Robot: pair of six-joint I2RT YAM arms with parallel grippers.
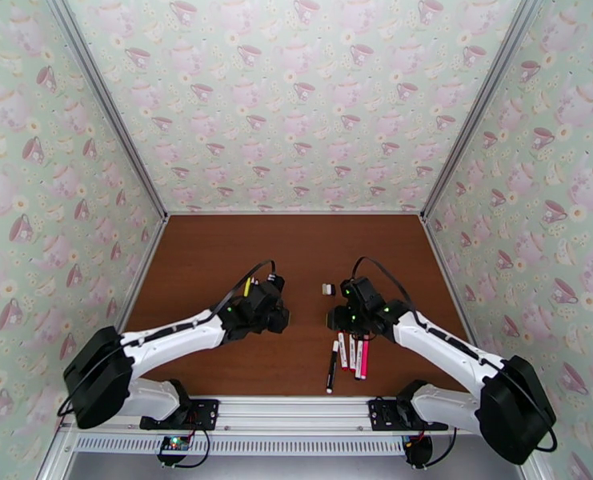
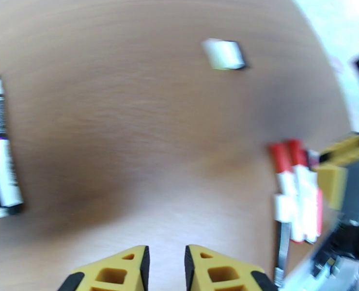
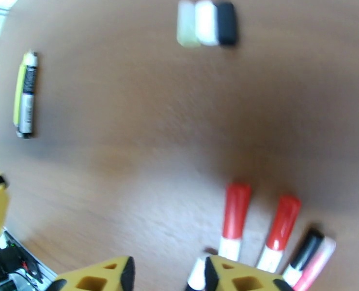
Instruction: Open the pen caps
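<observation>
Three loose pen caps (image 3: 207, 23), yellowish, white and black, lie side by side mid-table (image 1: 326, 289); they are a white blur (image 2: 223, 54) in the left wrist view. Two red-capped pens (image 3: 236, 209) (image 3: 282, 224), a black-capped pen and a pink one (image 3: 310, 258) lie in a row below them (image 1: 354, 354). A black pen (image 1: 331, 366) lies leftmost. My right gripper (image 3: 167, 272) (image 1: 336, 318) hangs open over that row, a pen's white and black end (image 3: 197, 275) beside its right finger. My left gripper (image 2: 165, 263) (image 1: 278, 316) is narrowly open with nothing between its fingers.
A yellow pen (image 3: 24, 95) (image 1: 248, 286) lies at the left, beside my left arm, next to a white-barrelled pen (image 2: 2, 166). The brown table (image 1: 216, 250) is walled on three sides by teacup-patterned panels (image 1: 296, 98). The metal rail with the arm bases (image 1: 296, 414) runs along the near edge.
</observation>
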